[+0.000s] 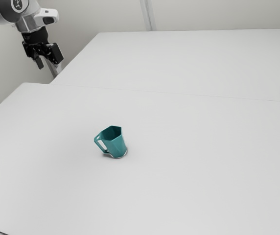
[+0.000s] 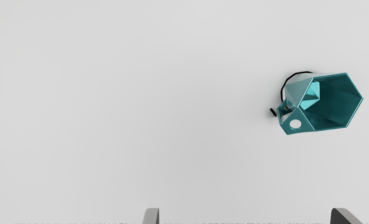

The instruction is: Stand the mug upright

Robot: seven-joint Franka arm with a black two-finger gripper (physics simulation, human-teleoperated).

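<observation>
The mug (image 1: 113,143) is standing on its base on the table (image 1: 194,171), its mouth facing upward, so it is meeting the goal and seemingly needing no righting. Its inside is holding nothing visible. The gripper (image 1: 50,65) is hovering well apart, released, its fingers (image 2: 152,216) gripping nothing.

A pale wall (image 1: 218,13) stands behind a white tabletop (image 1: 203,171) and another white surface (image 1: 179,61).
</observation>
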